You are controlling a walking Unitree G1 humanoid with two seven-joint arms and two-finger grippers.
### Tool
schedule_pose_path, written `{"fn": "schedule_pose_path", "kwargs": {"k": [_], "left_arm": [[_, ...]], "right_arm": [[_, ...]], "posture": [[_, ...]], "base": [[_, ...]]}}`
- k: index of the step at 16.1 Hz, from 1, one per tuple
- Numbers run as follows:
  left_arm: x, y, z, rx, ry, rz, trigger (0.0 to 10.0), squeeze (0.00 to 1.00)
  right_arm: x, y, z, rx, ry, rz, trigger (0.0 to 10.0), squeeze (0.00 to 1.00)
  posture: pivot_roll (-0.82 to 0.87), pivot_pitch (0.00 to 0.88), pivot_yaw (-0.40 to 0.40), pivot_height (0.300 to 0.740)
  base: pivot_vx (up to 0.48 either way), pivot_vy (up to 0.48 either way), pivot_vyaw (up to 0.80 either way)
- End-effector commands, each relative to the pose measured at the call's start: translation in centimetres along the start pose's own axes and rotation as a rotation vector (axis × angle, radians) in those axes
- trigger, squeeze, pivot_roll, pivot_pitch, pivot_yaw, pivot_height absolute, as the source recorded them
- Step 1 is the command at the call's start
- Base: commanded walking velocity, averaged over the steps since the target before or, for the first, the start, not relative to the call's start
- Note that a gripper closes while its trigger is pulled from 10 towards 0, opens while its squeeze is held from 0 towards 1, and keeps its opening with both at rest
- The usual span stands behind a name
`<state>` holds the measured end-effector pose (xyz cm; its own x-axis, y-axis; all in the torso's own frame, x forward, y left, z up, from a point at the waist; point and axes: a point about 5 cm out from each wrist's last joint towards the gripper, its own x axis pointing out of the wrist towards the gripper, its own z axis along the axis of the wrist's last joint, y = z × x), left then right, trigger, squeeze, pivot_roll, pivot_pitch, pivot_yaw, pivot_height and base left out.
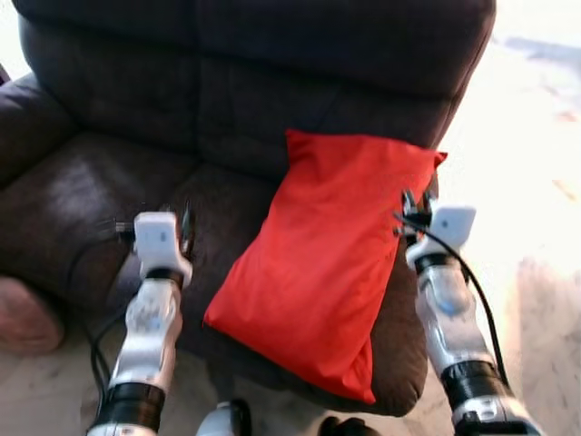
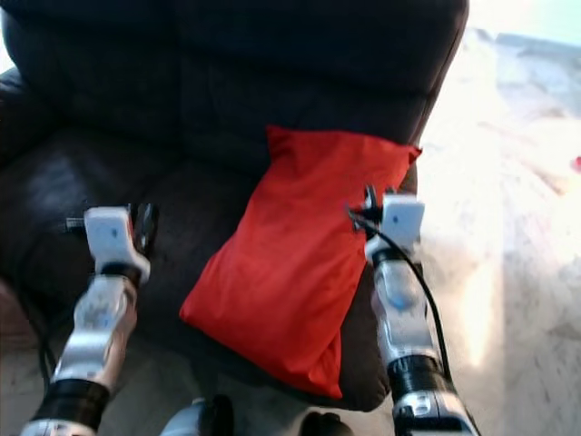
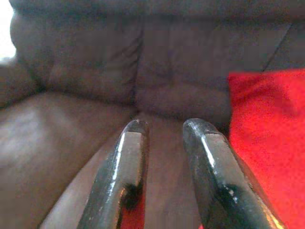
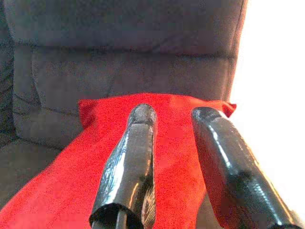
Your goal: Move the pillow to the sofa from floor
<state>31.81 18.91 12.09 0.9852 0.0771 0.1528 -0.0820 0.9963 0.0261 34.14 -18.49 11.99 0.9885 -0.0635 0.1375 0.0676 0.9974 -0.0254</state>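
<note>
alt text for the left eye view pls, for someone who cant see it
A red pillow lies on the seat of a dark brown sofa, its top edge leaning against the backrest. The robot's two silver arms reach toward the seat, the left hand to the pillow's left and the right hand at its right edge. Pale floor shows on the right.

I stand in a home, in what looks like a living room. A big dark brown upholstered sofa [image 1: 227, 109] with plump back cushions and a padded armrest takes up most of my sight, a red pillow [image 1: 327, 254] lies on its seat, and pale sunlit floor [image 1: 536, 182] runs alongside.
</note>
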Motion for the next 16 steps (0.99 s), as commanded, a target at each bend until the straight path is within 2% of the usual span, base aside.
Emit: {"fn": "schedule_pose_path", "kwargs": {"k": [1, 2, 3, 4, 6, 7, 9, 10, 11, 16], "left_arm": [[-0.4, 0.7, -0.8, -0.001, 0.033, 0.028, 10.0, 0.00], [-0.8, 1.2, -2.1, 0.001, 0.087, 0.037, 10.0, 0.00], [-1.5, 1.6, -3.8, 0.041, 0.156, 0.037, 10.0, 0.00], [-2.1, 2.0, -4.9, 0.042, 0.205, 0.053, 10.0, 0.00], [-4.3, 3.2, -8.3, -0.039, 0.367, 0.130, 10.0, 0.00], [-4.7, 3.3, -8.8, -0.030, 0.391, 0.124, 10.0, 0.00], [-6.6, 3.8, -10.9, -0.049, 0.497, 0.149, 10.0, 0.00], [-8.3, 4.0, -12.4, -0.055, 0.578, 0.159, 10.0, 0.00], [-8.5, 4.0, -12.7, -0.056, 0.594, 0.162, 10.0, 0.00], [-12.4, 3.4, -15.7, 0.014, 0.813, 0.116, 10.0, 0.00]], "right_arm": [[-0.5, -0.6, -1.2, 0.014, 0.054, -0.020, 10.0, 0.00], [-1.1, -1.1, -2.6, 0.039, 0.117, -0.040, 10.0, 0.00], [-1.9, -1.6, -4.5, 0.023, 0.202, -0.061, 10.0, 0.00], [-2.5, -1.9, -5.5, 0.012, 0.249, -0.066, 10.0, 0.00], [-5.0, -2.4, -9.0, 0.005, 0.443, -0.036, 10.0, 0.00], [-5.5, -2.6, -9.6, 0.002, 0.476, -0.044, 10.0, 0.00], [-7.7, -3.4, -11.6, -0.033, 0.597, -0.064, 10.0, 0.00], [-9.6, -3.9, -13.1, -0.056, 0.695, -0.065, 10.0, 0.00], [-9.9, -3.9, -13.3, -0.054, 0.710, -0.063, 10.0, 0.00], [-13.8, -2.9, -15.8, -0.068, 0.885, -0.011, 10.0, 0.00]], "posture": [[0.09, 0.060, -0.004, 0.726], [0.09, 0.042, -0.002, 0.726], [0.10, 0.038, -0.004, 0.726], [0.10, 0.037, -0.006, 0.726], [0.10, 0.047, -0.006, 0.726], [0.11, 0.044, -0.002, 0.726], [0.11, 0.052, -0.005, 0.726], [0.12, 0.065, -0.011, 0.726], [0.12, 0.065, -0.011, 0.726], [0.11, 0.094, -0.009, 0.726]], "base": [[0.000, 0.000, 0.00], [0.000, 0.000, 0.00], [0.000, 0.000, 0.00], [0.000, 0.000, 0.00], [0.000, 0.000, 0.00], [0.000, 0.000, 0.00], [0.000, 0.000, 0.00], [0.000, 0.000, 0.00], [0.000, 0.000, 0.00], [0.000, 0.000, 0.00]]}}
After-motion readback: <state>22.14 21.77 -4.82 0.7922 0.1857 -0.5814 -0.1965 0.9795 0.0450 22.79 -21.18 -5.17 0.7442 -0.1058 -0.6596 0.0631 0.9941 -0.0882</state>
